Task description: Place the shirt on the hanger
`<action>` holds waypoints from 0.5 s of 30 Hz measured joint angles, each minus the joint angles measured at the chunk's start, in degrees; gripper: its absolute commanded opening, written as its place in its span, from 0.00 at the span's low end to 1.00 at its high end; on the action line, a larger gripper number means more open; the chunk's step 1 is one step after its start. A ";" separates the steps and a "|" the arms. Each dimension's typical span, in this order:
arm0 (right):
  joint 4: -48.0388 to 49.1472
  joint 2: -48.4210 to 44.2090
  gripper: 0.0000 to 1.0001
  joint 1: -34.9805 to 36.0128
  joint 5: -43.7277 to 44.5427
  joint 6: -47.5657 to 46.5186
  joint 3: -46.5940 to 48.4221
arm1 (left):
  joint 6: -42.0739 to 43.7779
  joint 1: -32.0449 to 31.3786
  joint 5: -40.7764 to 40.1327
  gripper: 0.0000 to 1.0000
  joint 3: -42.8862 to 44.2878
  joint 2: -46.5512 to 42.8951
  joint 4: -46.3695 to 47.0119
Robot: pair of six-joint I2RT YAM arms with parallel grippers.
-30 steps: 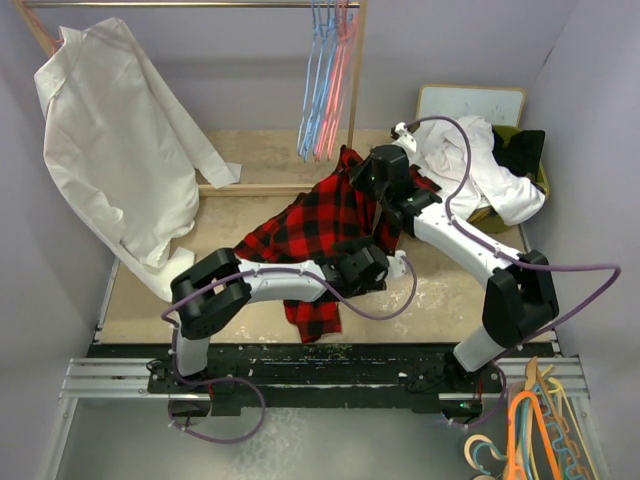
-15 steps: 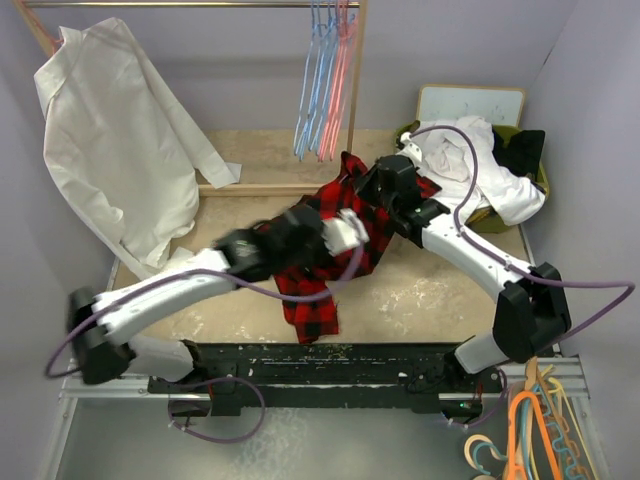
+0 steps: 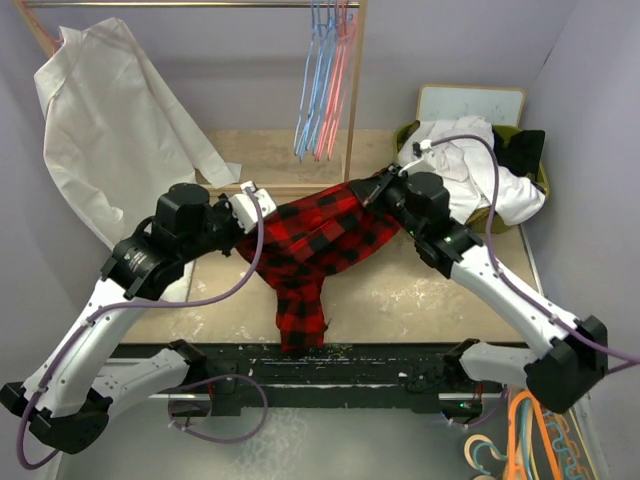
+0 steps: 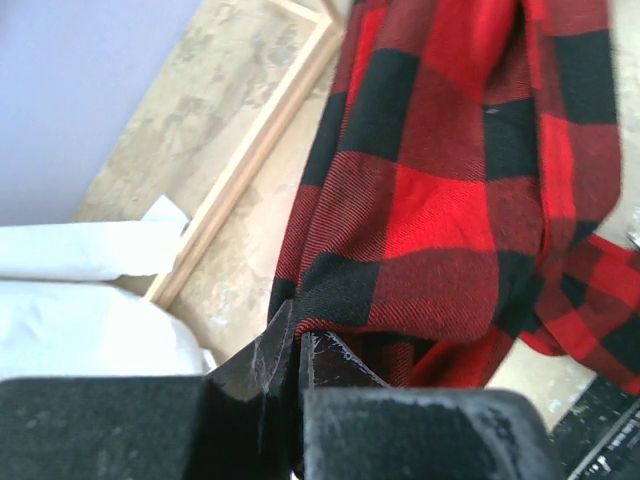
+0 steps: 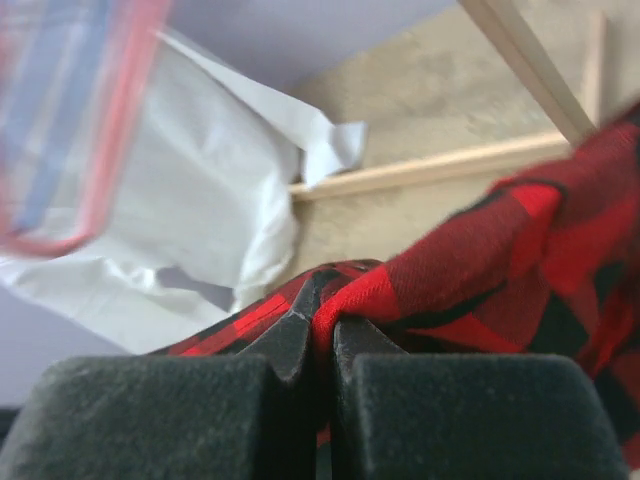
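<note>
The red-and-black plaid shirt [image 3: 315,235] hangs spread between my two grippers above the table, one part drooping toward the front edge. My left gripper [image 3: 258,212] is shut on the shirt's left edge; in the left wrist view its fingertips [image 4: 295,335] pinch a fold of the shirt [image 4: 430,200]. My right gripper [image 3: 385,186] is shut on the right end; in the right wrist view the jaws [image 5: 322,315] clamp a ridge of the shirt's cloth [image 5: 520,250]. The pink-red hanger [image 3: 340,90] hangs among the hangers on the rail behind, blurred in the right wrist view [image 5: 120,120].
Light blue hangers [image 3: 312,90] share the rail beside a wooden post [image 3: 356,80]. A large white garment [image 3: 110,130] hangs at the back left. A green basket [image 3: 540,175] with white clothes [image 3: 480,170] sits at the back right. Orange hangers [image 3: 530,430] lie at the near right.
My left gripper shut on the shirt, and the arm swung left and up with it. The right gripper moved up. The shirt rose off the table and now stretches between both grippers.
</note>
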 measured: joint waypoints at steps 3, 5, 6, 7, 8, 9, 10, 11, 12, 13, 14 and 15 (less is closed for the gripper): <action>0.96 -5.64 0.00 1.77 -0.04 -0.74 -0.09 | 1.62 0.61 -3.78 0.00 1.81 -0.55 0.00; 1.01 -8.81 0.00 3.02 -0.07 -1.68 1.20 | 2.60 0.68 -5.81 0.00 4.96 -0.09 0.00; 0.66 -9.77 0.00 3.41 -0.09 -2.12 2.60 | 3.26 0.66 -6.78 0.00 7.78 0.55 -0.04; 0.35 -10.25 0.00 3.67 -0.11 -2.69 4.90 | 3.74 0.63 -7.58 0.00 10.88 1.33 0.11; 0.20 -10.38 0.00 3.80 -0.17 -3.10 6.91 | 4.17 0.61 -8.22 0.00 13.57 2.01 0.44; -0.17 -10.34 0.00 3.87 -0.39 -3.54 9.64 | 4.81 0.42 -8.92 0.00 17.07 2.95 0.79; -0.31 -10.21 0.00 3.93 -0.61 -3.85 11.65 | 5.22 0.17 -9.49 0.00 20.09 3.76 1.20; -0.55 -9.99 0.00 3.98 -1.03 -4.17 14.25 | 5.90 -0.20 -9.97 0.00 23.37 4.68 1.57; -0.74 -9.64 0.00 4.02 -1.64 -4.28 16.63 | 6.49 -0.52 -10.32 0.00 25.99 5.35 1.81; -0.74 -9.38 0.00 4.02 -2.03 -4.33 18.18 | 6.75 -0.72 -10.45 0.00 27.96 5.84 1.97; -0.85 -9.09 0.00 4.04 -2.62 -4.26 19.74 | 7.37 -0.90 -10.60 0.00 29.92 6.29 2.21; -0.90 -8.94 0.00 4.07 -3.26 -4.04 20.65 | 7.82 -0.90 -10.69 0.00 30.82 6.43 2.84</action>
